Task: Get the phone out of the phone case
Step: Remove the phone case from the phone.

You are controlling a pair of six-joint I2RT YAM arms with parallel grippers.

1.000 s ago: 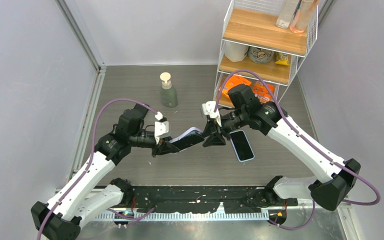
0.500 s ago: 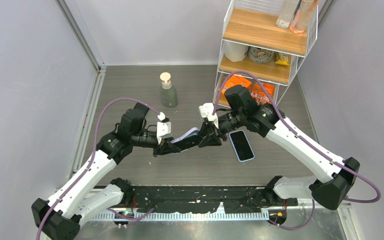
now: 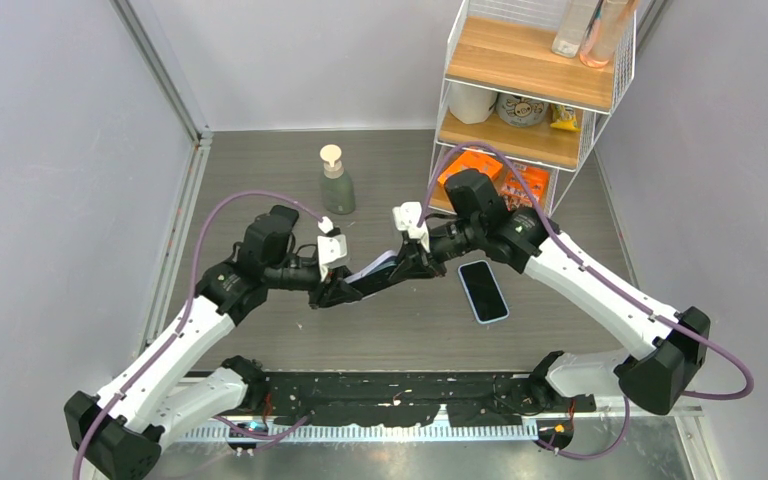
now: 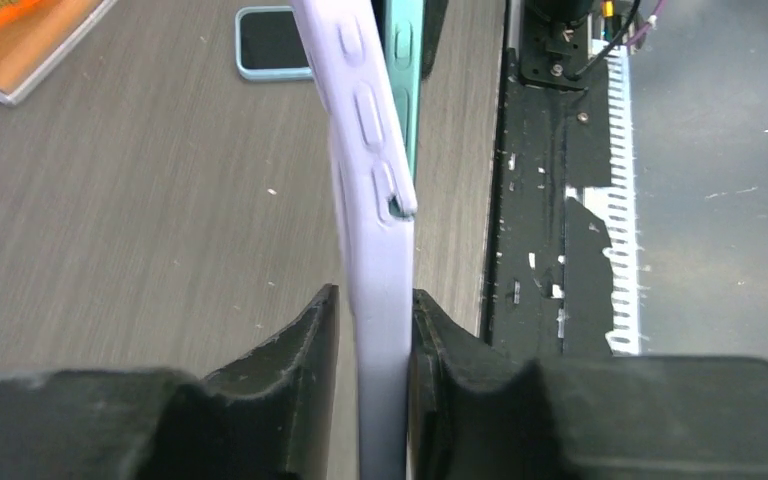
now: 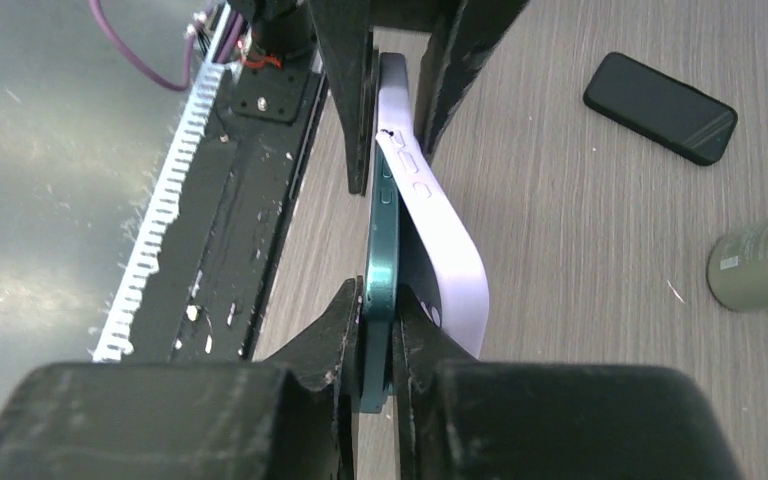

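Note:
A lilac phone case (image 4: 372, 200) stands on edge in the left wrist view, with my left gripper (image 4: 375, 312) opening around its end. The teal phone (image 5: 380, 260) sits partly in the case. My right gripper (image 5: 378, 305) is shut on the phone's free end. There the lilac case (image 5: 450, 240) has curled away from the phone's back. From above, both grippers meet over the middle of the table: the left gripper (image 3: 345, 290) is opening around the case and the right gripper (image 3: 407, 265) holds the phone and case off the tabletop.
A second phone in a light blue case (image 3: 483, 291) lies on the table right of the grippers. A black phone (image 5: 660, 107) lies flat further off. A soap bottle (image 3: 337, 180) stands behind. A wire shelf rack (image 3: 530, 80) with orange packs (image 3: 480, 170) fills the back right.
My right gripper has closed on the phone's end and shifted a little left and back. The left arm has stretched slightly, its gripper opening to let go of the case.

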